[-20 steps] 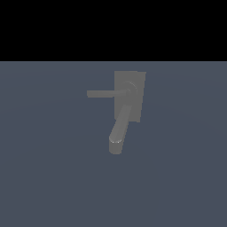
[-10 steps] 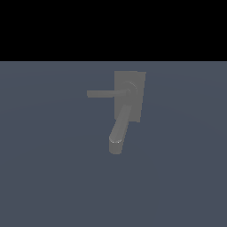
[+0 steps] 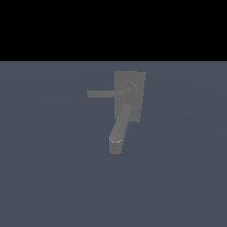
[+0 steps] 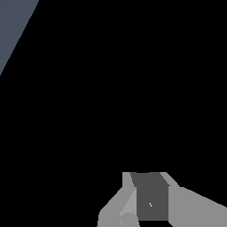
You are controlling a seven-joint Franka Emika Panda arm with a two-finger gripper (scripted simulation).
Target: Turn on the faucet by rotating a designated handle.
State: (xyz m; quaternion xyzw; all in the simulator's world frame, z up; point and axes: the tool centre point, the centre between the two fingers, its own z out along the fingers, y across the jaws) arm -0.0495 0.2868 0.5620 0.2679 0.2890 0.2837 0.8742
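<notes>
The faucet (image 3: pixel 136 104) is a matte grey fixture with a flat rectangular backplate, standing on the blue-grey floor in the exterior view. Its thick rounded spout (image 3: pixel 119 132) reaches down toward the camera. The handle (image 3: pixel 105 93) is a thin straight bar that runs from the round hub (image 3: pixel 129 88) toward the exterior view's left. My gripper (image 4: pixel 148 175) shows only in the wrist view; its two light grey fingers (image 4: pixel 191 207) stand apart with a dark grey block-like part between them. The gripper is out of the exterior view and the faucet is out of the wrist view.
The blue-grey floor (image 3: pixel 53 177) spreads around the faucet under a black background. The wrist view is mostly black, with a wedge of the floor (image 4: pixel 12 26) in one corner.
</notes>
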